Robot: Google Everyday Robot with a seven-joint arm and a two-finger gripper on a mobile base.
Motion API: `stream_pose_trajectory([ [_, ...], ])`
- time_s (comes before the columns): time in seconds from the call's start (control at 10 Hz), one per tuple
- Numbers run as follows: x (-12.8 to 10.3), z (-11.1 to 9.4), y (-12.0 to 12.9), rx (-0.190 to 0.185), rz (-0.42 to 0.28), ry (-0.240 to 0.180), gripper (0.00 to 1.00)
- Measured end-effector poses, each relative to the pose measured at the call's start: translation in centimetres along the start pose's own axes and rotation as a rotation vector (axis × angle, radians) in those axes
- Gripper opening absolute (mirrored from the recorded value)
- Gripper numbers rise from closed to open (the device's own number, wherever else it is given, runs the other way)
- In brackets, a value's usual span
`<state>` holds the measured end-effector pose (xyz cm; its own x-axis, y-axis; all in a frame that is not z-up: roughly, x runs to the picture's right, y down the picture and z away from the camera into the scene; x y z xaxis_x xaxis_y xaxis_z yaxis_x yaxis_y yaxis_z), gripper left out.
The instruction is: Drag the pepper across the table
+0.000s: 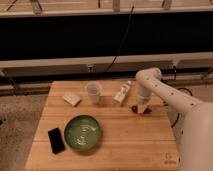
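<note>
The pepper [136,108] is a small dark red-brown chili lying on the light wooden table [120,145] at its right side. My gripper [142,108] points down right over it, at the end of the white arm [170,97] that reaches in from the right. The pepper shows as dark bits on both sides of the gripper tip; most of it is hidden under the gripper.
A white bottle [122,93] lies just left of the gripper. A clear plastic cup [93,92] stands at the table's middle back, a pale snack bar [71,99] to its left. A green bowl [83,133] and a black phone [56,140] sit at the front left.
</note>
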<state>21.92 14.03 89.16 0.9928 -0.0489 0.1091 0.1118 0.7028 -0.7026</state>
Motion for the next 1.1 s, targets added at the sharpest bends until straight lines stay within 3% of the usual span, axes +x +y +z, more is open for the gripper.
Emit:
stream_pose_trajectory([
  [0.6,-1.6,0.4,2.6,-0.02,-0.057,0.011,0.0],
  [1.1,-4.2,0.8,4.9,-0.037,-0.128,0.018,0.0],
])
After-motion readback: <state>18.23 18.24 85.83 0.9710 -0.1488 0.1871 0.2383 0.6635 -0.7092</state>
